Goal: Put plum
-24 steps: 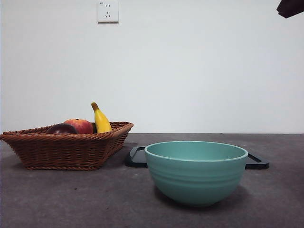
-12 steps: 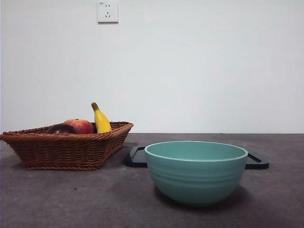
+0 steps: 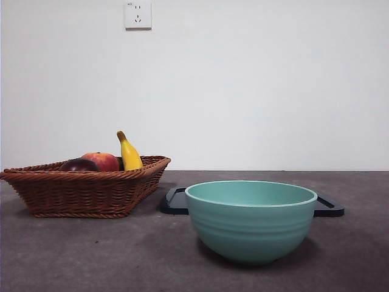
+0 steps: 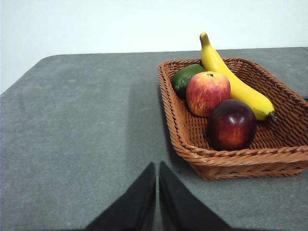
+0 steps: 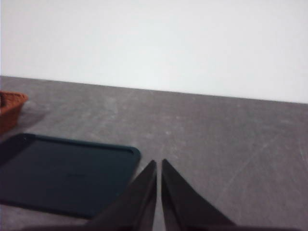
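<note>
my left gripper (image 4: 157,192) sat pressed together, off the plum (image 4: 231,124); grabbing the apple (image 4: 208,93) touching it was the risk.

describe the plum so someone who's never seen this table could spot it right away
Find the brown wicker basket on the grey table, beside the teal bowl. Four fruits lie in it: a yellow banana, a green fruit, a red-yellow apple and the plum. The plum is the round, glossy, dark maroon one.
</note>
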